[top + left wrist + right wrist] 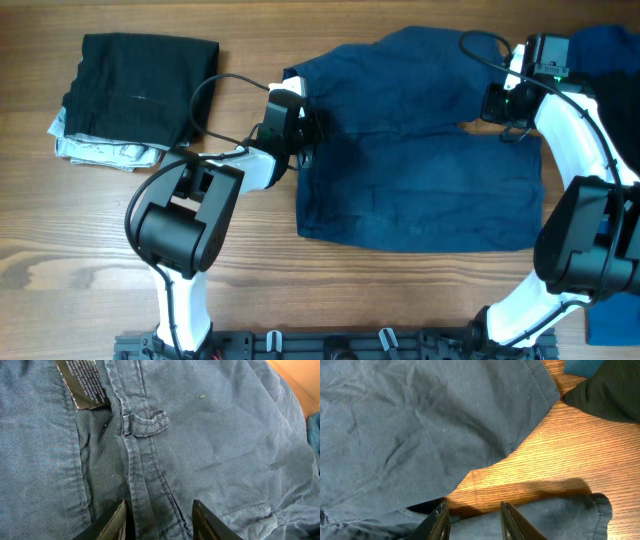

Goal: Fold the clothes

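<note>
- Dark navy denim-like trousers (420, 180) lay spread on the wooden surface (400, 290) between the two claws, legs doubled side by side with an open split at the right claw's end.
- Left claw (159, 522) sat at the waistband end. Its jaws were part open, straddling the waistband seam. Can't tell if it was pinching.
- A belt loop (146, 422) was just ahead of the left claw, with a black sewn-in label (82, 382) further ahead and to one side.
- Right claw (475, 522) was at the leg end, jaws set fairly narrow over a leg's inner edge with bare wood showing between them. Grip can't be told either.
- Handling guess: soft, limp and mid-weight, so it would sag and drag if lifted at one point. The surface wasn't slippery and the cloth isn't fragile. Seams and waistband are thicker and stiffer.
- Best holds, I'd say: the waistband by the loop for the left claw, the hem corner for the right.
- Look: faded navy, creased, stitch lines visible.
- A black folded garment (140, 85) on a pale patterned one (100, 150) sat well beyond the left claw. A royal blue cloth (610, 45) and a loose black garment (610, 395) lay near the right claw.
</note>
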